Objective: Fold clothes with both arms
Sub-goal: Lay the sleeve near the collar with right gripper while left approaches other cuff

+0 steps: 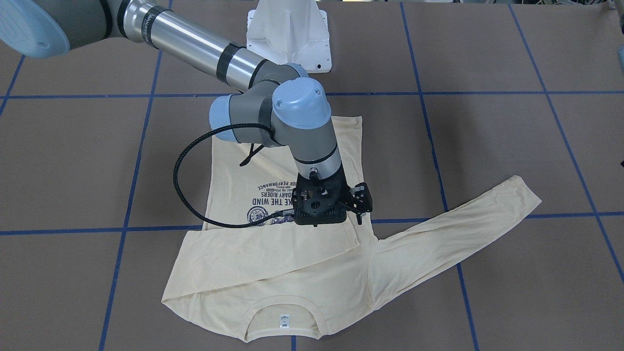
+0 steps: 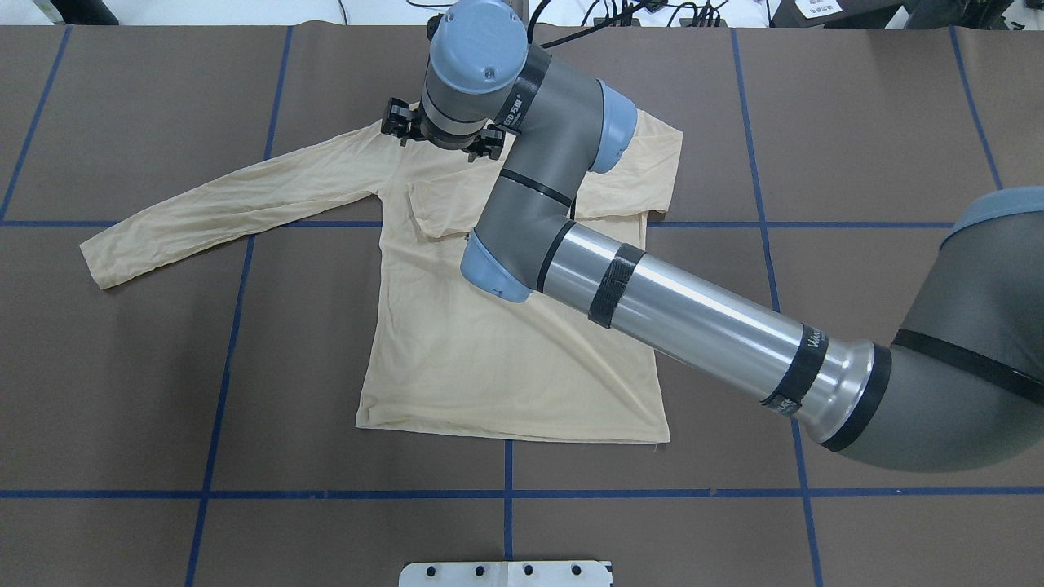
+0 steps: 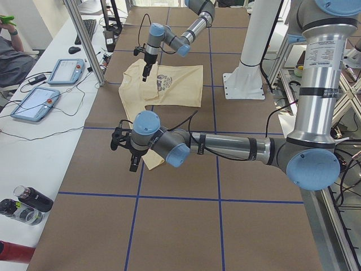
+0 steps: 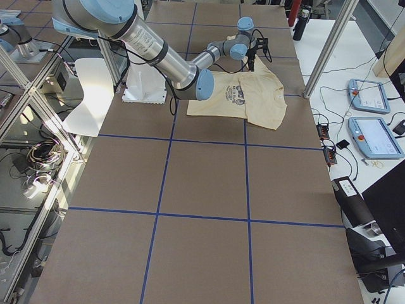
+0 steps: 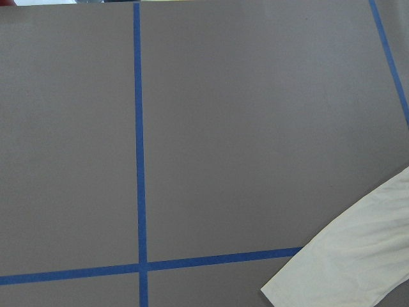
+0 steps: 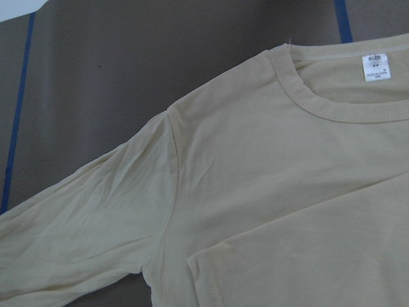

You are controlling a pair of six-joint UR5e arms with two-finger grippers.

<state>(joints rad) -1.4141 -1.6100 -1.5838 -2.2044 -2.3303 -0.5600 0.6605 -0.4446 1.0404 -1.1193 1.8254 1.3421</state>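
Note:
The cream-yellow long-sleeved shirt [image 1: 292, 273] lies flat on the brown table, with the navy print [image 1: 270, 195] facing up and the neck label [image 1: 284, 320] at the far end from my base. One sleeve is folded across the chest [image 1: 234, 253]. The other sleeve [image 1: 463, 224] stretches out to my left. My right gripper [image 1: 360, 209] hangs over the shirt near the shoulder of the stretched sleeve; its fingers are wide open. Its wrist view shows the shoulder and collar [image 6: 255, 192] with no fingers. My left gripper [image 3: 132, 164] hovers by the stretched sleeve's cuff [image 5: 358, 262]; it is wide open.
The white pedestal base [image 1: 288, 34] stands behind the shirt's hem. Blue tape lines [image 2: 506, 493] grid the table. Teach pendants [image 3: 35, 101] and bottles [image 3: 25, 203] lie along the operators' bench, beside an aluminium post [image 3: 84, 42].

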